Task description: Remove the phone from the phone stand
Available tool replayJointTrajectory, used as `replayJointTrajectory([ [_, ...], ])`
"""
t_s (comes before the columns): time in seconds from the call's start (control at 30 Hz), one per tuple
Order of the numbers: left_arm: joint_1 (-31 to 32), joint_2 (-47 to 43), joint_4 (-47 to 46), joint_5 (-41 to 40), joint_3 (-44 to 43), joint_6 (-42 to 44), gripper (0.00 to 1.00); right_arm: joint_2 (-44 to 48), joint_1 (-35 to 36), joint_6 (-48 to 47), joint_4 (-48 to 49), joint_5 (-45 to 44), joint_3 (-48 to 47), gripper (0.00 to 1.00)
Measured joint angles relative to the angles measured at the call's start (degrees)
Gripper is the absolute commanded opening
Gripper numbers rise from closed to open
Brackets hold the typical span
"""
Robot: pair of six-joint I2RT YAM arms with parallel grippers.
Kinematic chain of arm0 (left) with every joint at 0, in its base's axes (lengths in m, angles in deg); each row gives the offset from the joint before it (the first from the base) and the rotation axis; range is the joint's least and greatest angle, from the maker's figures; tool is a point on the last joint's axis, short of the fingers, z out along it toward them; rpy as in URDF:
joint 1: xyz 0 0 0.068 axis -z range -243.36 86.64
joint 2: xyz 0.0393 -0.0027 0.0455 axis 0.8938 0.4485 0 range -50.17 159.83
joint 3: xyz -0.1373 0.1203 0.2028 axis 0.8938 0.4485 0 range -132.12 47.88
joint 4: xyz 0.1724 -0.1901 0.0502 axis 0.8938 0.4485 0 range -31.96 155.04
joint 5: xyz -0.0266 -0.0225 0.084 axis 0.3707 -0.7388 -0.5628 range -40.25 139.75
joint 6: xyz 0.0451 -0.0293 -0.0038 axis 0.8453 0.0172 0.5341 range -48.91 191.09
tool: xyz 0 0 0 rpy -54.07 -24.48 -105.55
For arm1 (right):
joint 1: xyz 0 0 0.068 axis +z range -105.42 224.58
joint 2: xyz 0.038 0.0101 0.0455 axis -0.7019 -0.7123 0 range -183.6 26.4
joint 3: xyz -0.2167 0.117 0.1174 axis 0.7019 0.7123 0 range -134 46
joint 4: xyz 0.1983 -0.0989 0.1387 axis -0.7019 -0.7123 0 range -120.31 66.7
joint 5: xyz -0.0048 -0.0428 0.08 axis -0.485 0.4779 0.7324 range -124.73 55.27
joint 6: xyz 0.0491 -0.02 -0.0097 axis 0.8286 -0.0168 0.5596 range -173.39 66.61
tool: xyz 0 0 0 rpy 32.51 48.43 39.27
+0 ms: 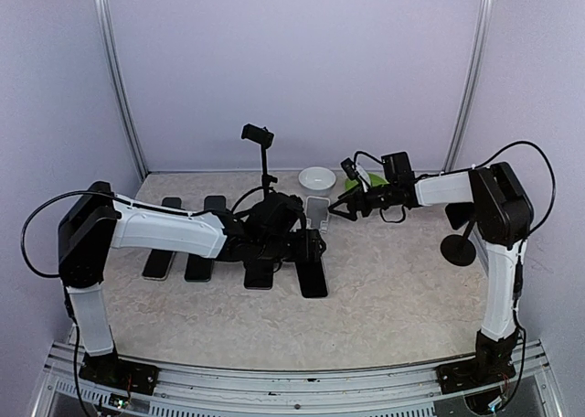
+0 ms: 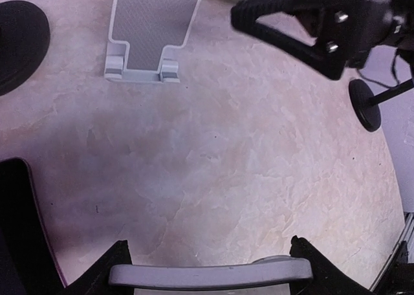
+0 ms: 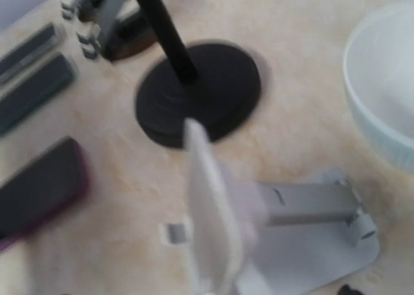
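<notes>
Pinching the phone [image 2: 207, 275] across its width, left jaws hold it apart from the empty phone stand [image 2: 152, 36] ahead; right jaws' state unclear.

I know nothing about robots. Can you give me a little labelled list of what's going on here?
Stand: white plastic phone stand, empty, upright on the marbled table
Phone: grey-edged phone, gripped by left pincer, off the stand
Right pincer: beside the stand, not touching it
Other phones: several dark phones lying flat
Bowl: white bowl behind the stand
</notes>
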Motion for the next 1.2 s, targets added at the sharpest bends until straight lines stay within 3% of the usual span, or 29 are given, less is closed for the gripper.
replayJointTrajectory([
  [0.3,1.2,10.3,9.2,-2.4,-13.1,0.6,0.19,15.6,0.0,4.1,7.0,-1.4,11.3,0.86],
  [0.6,1.5,22.2,19.5,-6.9,-27.6,-1.9,0.12,21.1,0.0,6.5,7.9,-3.9,18.0,0.86],
  [0.87,1.8,27.4,26.5,-10.4,-34.7,-4.1,0.23,25.2,0.0,8.6,10.3,-4.2,22.5,0.86],
  [1.2,2.1,28.9,27.9,-14.1,-36.5,-5.5,0.39,29.8,0.0,11.1,12.1,-3.5,26.1,0.86],
])
